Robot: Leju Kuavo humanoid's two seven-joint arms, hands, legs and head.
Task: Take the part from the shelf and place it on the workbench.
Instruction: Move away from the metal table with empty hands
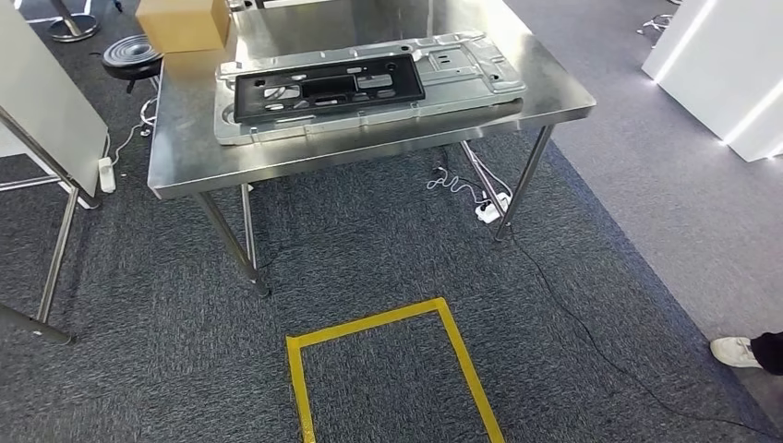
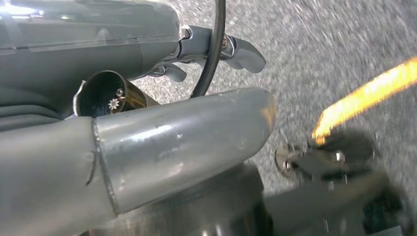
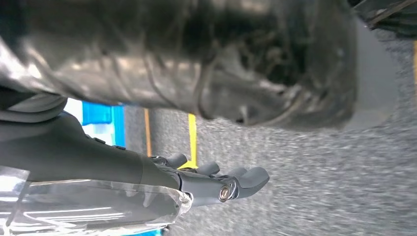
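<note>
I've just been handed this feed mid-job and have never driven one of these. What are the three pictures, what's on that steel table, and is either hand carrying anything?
This is a two-legged humanoid robot with two arms. The wide picture is from its head, looking down at a stainless-steel workbench. On it lies a large flat silver sheet-metal panel with a black plastic frame on top, and a brown cardboard box at the far corner. A yellow tape rectangle marks the grey carpet, and a person's white shoe shows at the right edge.

The other two pictures come from cameras at each wrist, turned sideways. The left hand and right hand hang over the carpet; each hand's fingers grip nothing.
</note>
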